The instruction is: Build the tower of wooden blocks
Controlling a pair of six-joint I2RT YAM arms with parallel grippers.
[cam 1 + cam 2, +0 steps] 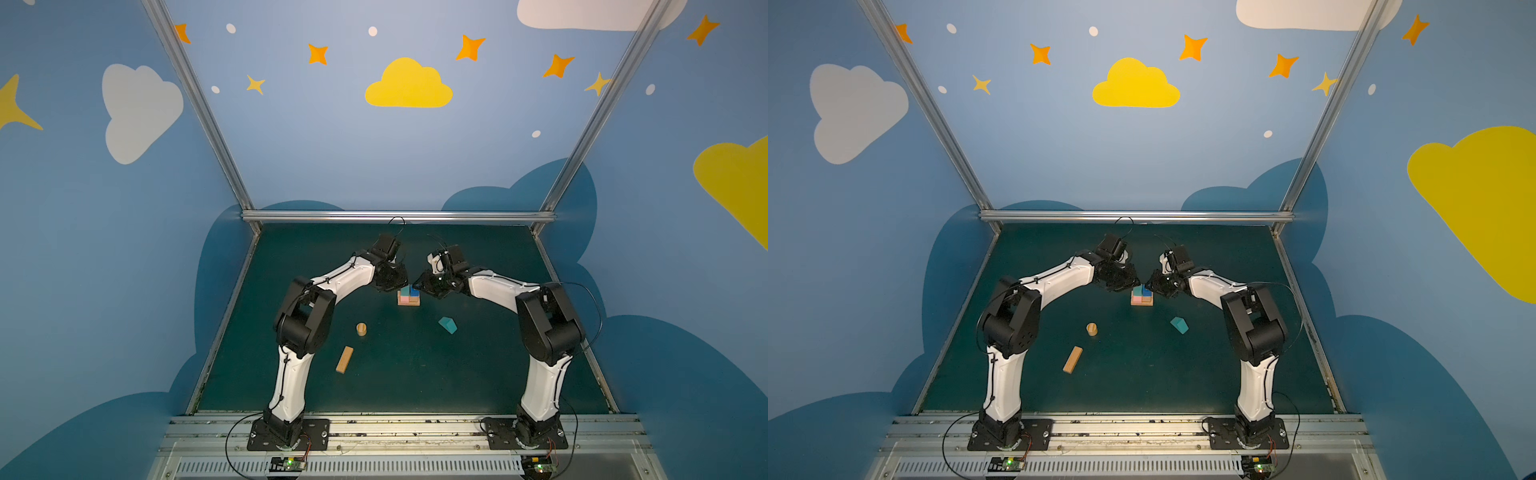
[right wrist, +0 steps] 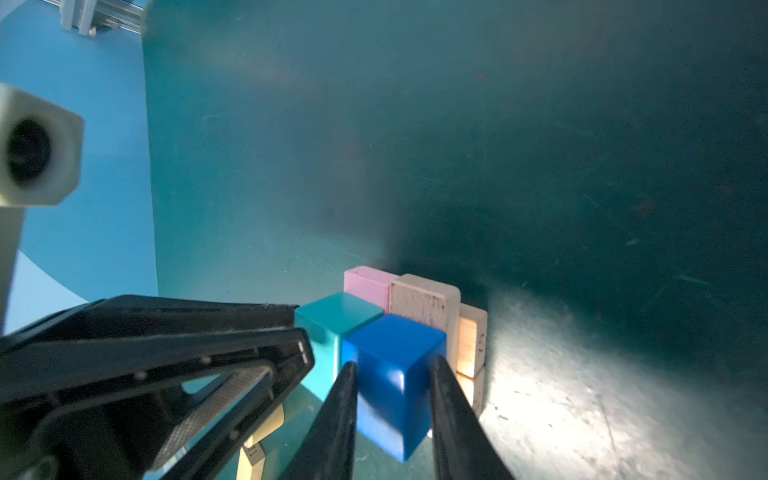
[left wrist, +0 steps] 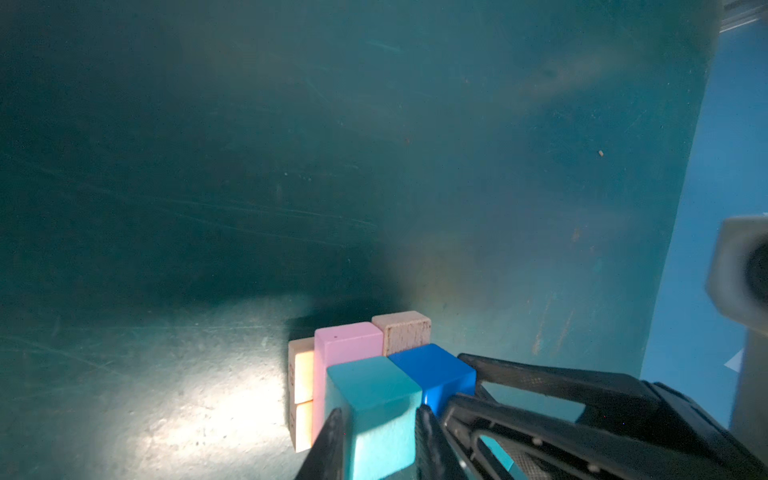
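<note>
Inside the left gripper (image 3: 380,411): the teal cube (image 3: 370,380), clasped on two opposite faces by the black fingers (image 3: 332,440).
Inside the right gripper (image 2: 394,363): the blue cube (image 2: 395,345), pinched the same way, one finger against each side.
Cube to cube: side by side and touching, with the two grippers tip to tip above the wood block tower (image 1: 408,297).
Just past both sets of fingertips: the pink bar (image 3: 347,343) and the upper tan bar (image 3: 405,332) lie flush together on the base tan bars (image 3: 302,374). The cubes butt against them.
Back toward the left arm's base: the tan cylinder (image 1: 361,329) stands upright, and the loose tan bar (image 1: 345,359) lies flat beyond it. Both are well apart from the gripper.
Back toward the right arm's base: the teal house-shaped piece (image 1: 447,325) lies on the green mat (image 1: 415,374).
Unclear: whether the cubes already bear their weight on the stack or hang just above it.
Step in hand: most likely seating the two cubes together as one layer.
Next move calls for: settling both cubes squarely, then parting the fingers gently and lifting straight away, so neither cube drags its neighbour. After that come the cylinder, the loose bar and the house piece.
</note>
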